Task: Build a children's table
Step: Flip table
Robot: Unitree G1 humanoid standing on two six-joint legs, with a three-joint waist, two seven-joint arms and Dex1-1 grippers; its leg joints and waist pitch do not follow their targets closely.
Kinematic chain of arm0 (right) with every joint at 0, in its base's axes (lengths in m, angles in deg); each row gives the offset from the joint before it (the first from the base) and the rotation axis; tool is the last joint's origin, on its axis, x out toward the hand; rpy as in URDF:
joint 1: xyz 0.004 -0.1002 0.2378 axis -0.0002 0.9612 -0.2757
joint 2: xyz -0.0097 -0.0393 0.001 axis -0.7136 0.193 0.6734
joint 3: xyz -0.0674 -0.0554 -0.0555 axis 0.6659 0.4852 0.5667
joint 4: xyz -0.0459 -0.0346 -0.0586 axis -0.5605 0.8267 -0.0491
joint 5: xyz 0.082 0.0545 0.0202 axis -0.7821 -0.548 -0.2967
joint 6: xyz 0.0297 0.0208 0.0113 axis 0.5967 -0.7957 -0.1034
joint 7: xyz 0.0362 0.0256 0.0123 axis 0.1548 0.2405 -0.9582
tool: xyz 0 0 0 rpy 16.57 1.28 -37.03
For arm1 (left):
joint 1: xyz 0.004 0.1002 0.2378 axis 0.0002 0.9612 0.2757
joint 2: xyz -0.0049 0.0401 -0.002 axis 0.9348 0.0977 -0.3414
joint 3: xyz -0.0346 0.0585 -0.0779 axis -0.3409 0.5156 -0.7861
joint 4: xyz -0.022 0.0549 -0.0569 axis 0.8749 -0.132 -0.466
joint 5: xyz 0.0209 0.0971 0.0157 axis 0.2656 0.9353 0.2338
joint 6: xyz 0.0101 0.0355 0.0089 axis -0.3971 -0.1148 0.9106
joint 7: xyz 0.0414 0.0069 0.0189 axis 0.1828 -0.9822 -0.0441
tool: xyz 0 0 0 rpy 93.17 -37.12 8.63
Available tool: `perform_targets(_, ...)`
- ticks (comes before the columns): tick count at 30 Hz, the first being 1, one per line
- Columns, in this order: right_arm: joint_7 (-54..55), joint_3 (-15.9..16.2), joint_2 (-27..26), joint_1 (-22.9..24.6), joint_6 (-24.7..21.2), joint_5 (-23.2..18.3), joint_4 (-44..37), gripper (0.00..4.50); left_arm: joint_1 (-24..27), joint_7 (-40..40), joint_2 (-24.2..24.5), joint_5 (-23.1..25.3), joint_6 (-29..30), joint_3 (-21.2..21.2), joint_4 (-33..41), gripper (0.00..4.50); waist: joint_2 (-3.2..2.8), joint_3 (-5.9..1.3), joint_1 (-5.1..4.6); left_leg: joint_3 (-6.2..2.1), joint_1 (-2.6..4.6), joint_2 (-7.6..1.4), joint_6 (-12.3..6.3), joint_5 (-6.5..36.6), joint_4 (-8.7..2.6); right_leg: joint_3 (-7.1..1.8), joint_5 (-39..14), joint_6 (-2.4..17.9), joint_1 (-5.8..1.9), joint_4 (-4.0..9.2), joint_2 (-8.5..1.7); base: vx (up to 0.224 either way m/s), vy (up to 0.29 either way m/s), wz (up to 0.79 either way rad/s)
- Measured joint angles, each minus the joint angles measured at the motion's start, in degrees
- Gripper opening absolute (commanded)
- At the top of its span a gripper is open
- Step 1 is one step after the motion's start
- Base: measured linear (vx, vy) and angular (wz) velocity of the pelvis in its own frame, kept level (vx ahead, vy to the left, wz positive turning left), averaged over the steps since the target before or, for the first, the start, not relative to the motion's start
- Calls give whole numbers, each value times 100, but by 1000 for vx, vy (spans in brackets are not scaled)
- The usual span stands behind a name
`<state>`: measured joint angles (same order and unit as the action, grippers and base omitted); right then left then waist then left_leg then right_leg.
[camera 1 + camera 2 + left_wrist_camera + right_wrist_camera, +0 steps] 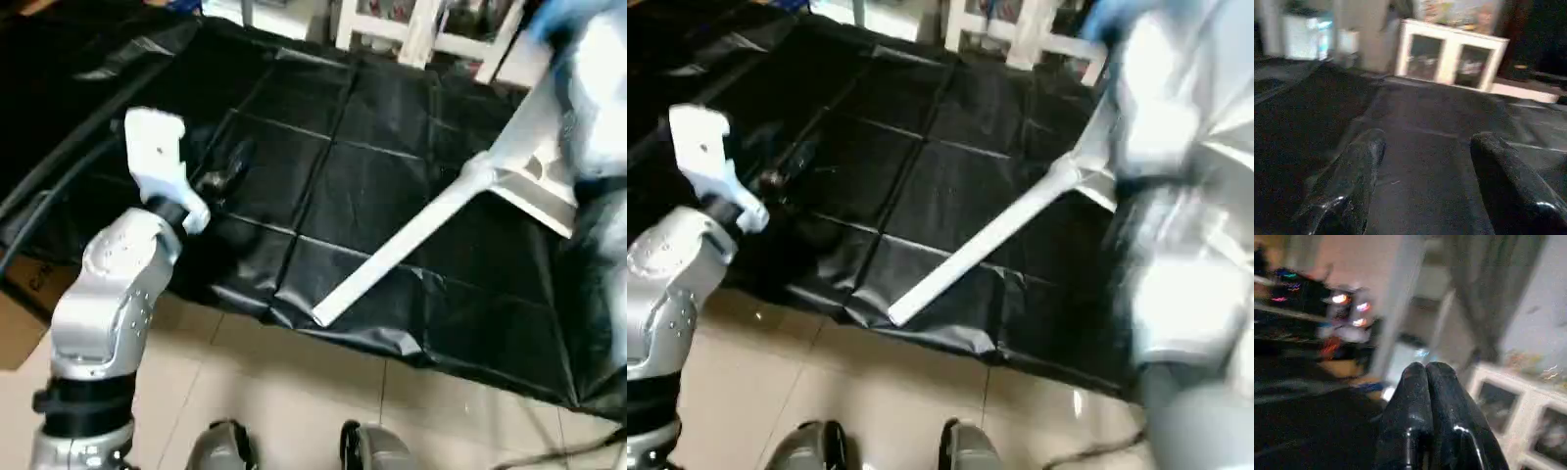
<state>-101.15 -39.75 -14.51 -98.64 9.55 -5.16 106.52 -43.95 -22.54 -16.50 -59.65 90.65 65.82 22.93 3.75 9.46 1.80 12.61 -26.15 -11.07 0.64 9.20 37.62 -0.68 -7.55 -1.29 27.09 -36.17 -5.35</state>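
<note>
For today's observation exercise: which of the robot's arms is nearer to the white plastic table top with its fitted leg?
Right. The right arm overlaps the white plastic table top at the scene's right side; the left gripper hangs apart over the black sheet, far from the long white tube leg.

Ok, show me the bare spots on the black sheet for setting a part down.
The black sheet lies bare between the left gripper and the white leg, and beyond the leg toward the white cabinet. The right side is crowded: the table top and the right arm are there.

White table leg (392,257) (socketed) slants across black sheet (323,176).
</note>
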Motion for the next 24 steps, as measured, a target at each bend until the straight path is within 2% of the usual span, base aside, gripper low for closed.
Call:
perform_targets(1,-13,44,-2,207,-158,-109,-357,6,1,35,-7,-7,0,-57,2,314,-4,1,20,1,2,-1,0,-1,-3,0,0,0,0,3,0,0,0,0)
perform_targets(3,-5,140,76,917,-629,-474,-1784,6,4,55,-33,-114,30,-195,20,314,-11,-4,75,-2,19,-1,2,-2,-16,-2,-2,-2,-22,13,-1,0,0,0)
perform_targets(5,64,281,193,1889,-1038,-816,-3299,6,71,-25,-3,-240,40,-270,95,314,-45,-19,132,-11,46,2,6,-3,-43,3,-6,-8,-52,41,0,0,0,0)
perform_targets(7,157,336,204,2487,-1368,-863,-3971,6,127,-194,18,-362,42,-291,148,314,-86,-22,133,-12,86,17,8,-4,-70,3,-7,-11,-87,65,-1,0,0,0)
perform_targets(8,203,341,204,2803,-1546,-857,-4294,6,219,-333,28,-460,41,-282,257,314,-125,-23,125,-12,122,19,9,-4,-99,0,-27,-42,-125,105,0,0,0,0)
perform_targets(9,326,288,193,2941,-1709,-848,-4491,6,271,-470,25,-591,53,-265,328,314,-161,-30,120,-13,122,21,10,-4,-104,0,-28,-44,-125,118,-1,0,0,0)
perform_targets(11,652,14,108,3153,-1971,-854,-4870,6,359,-788,28,-868,78,-243,524,314,-203,-41,88,-13,125,26,13,-6,-109,-5,-29,-45,-122,116,-3,0,0,0)
perform_targets(13,947,-205,107,3301,-2287,-855,-5202,6,407,-1001,79,-1021,115,-204,696,314,-213,-50,66,-25,130,23,19,-10,-115,-4,-30,-48,-124,115,-1,0,0,0)
perform_targets(16,1555,-541,172,3495,-2772,-702,-5457,6,526,-1113,150,-1034,180,-20,811,314,-256,-68,38,-52,140,30,35,-19,-120,2,-38,-62,-126,118,4,0,0,0)
perform_targets(19,2064,-822,323,3267,-3021,-443,-5259,6,483,-1079,27,-1028,194,31,799,314,-302,-67,-16,-95,142,72,35,-19,-123,7,-44,-71,-117,122,2,0,0,0)
perform_targets(22,2406,-1105,654,2999,-3293,-99,-5076,6,535,-1253,19,-1198,333,205,914,314,-300,-67,-46,-154,161,103,36,-19,-127,22,-47,-75,-120,149,-1,-17,4,-3)
perform_targets(24,2606,-1241,772,2912,-3430,79,-4913,6,672,-1543,100,-1359,422,458,1160,314,-304,-68,-93,-208,161,104,36,-19,-138,81,-47,-75,-137,222,-2,0,0,0)
